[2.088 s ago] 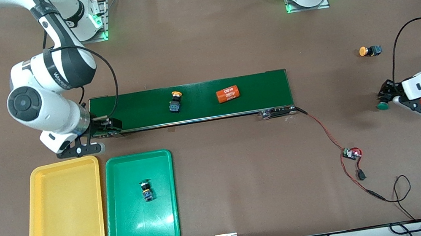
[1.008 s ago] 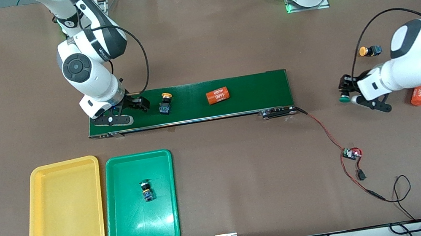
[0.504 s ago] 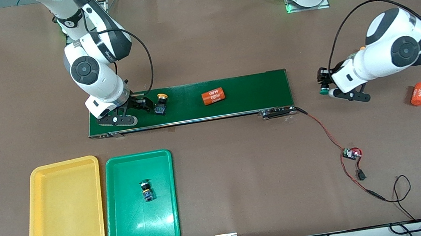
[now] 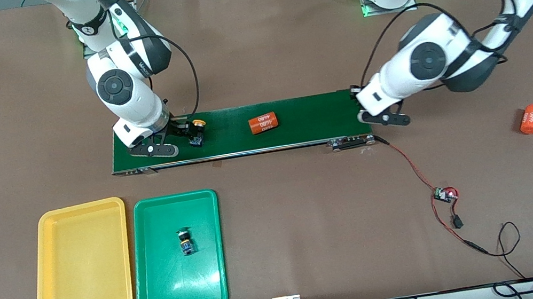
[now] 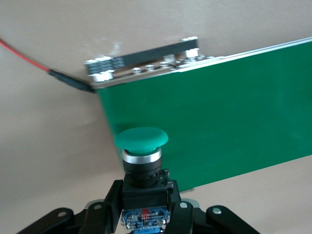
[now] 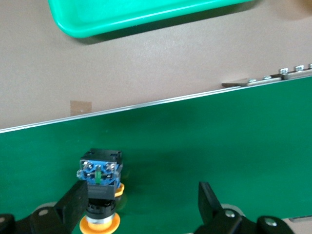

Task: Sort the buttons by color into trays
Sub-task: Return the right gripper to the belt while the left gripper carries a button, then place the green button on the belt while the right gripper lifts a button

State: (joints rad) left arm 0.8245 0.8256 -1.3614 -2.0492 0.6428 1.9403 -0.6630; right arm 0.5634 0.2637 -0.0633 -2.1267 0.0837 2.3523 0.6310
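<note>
A yellow-capped button (image 4: 197, 125) lies on its side on the conveyor belt (image 4: 315, 117). My right gripper (image 4: 186, 133) is open on the belt with this button (image 6: 100, 187) between its fingers, close against one finger (image 6: 75, 204). My left gripper (image 4: 365, 107) is shut on a green-capped button (image 5: 141, 161) and holds it over the belt's end toward the left arm. Another green button (image 4: 185, 240) lies in the green tray (image 4: 170, 287). The yellow tray (image 4: 81, 264) stands beside it and holds nothing. The other yellow button is hidden by the left arm.
An orange cylinder with white print (image 4: 263, 123) lies mid-belt; another (image 4: 531, 119) lies on the table toward the left arm's end. A small circuit board with red wire (image 4: 444, 194) lies nearer the front camera than the belt's end.
The yellow button and the cylinder rode the belt toward the right arm's end. My right gripper came onto the belt around the button. My left gripper carried the green button to the belt's end.
</note>
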